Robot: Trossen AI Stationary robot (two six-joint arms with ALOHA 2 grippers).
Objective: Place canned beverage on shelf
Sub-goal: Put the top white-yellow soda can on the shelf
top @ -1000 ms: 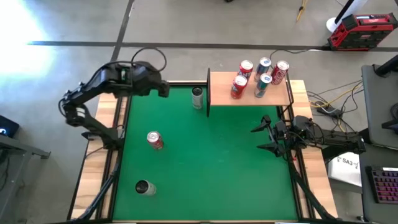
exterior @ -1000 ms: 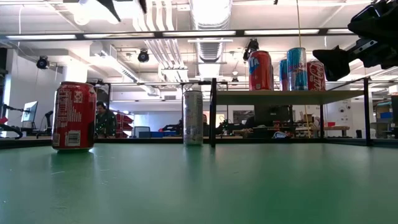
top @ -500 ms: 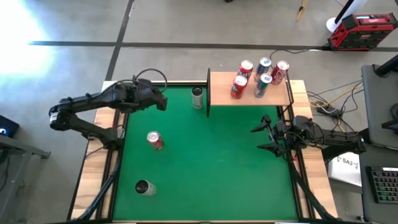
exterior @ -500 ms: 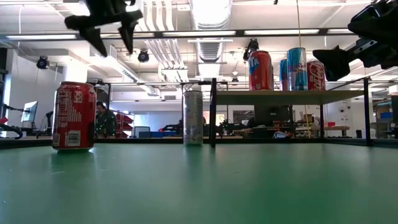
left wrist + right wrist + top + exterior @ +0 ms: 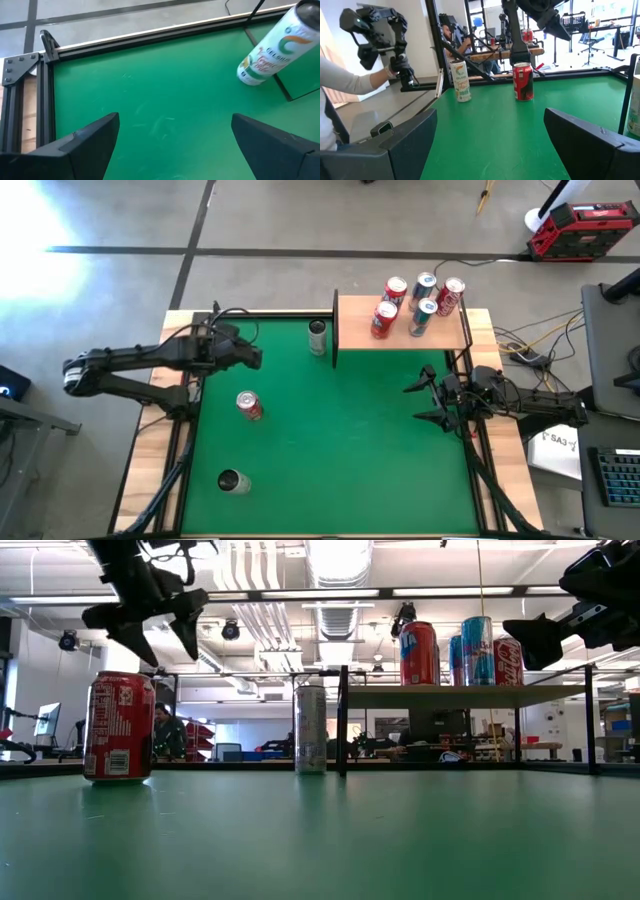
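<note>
- The left gripper hangs above the green mat near its far-left corner, fingers spread wide with nothing between them.
- The red can stands upright on the mat close to the left edge, on the near side of that gripper and almost straight under its reach — the nearest free can to it.
- Its long axis is vertical, so a grasp from the side, or from above across the body, looks workable; I judge the gripper must drop and pull back toward the near edge to straddle it.
- A slim white can stands upright at the far edge, just beside the shelf on its left rail; a third can sits near the near-left corner.
- The shelf at the far-right corner already carries five cans — free board remains at its left part.
- The right gripper waits by the right edge, wide open and empty, well apart from every loose can.
</note>
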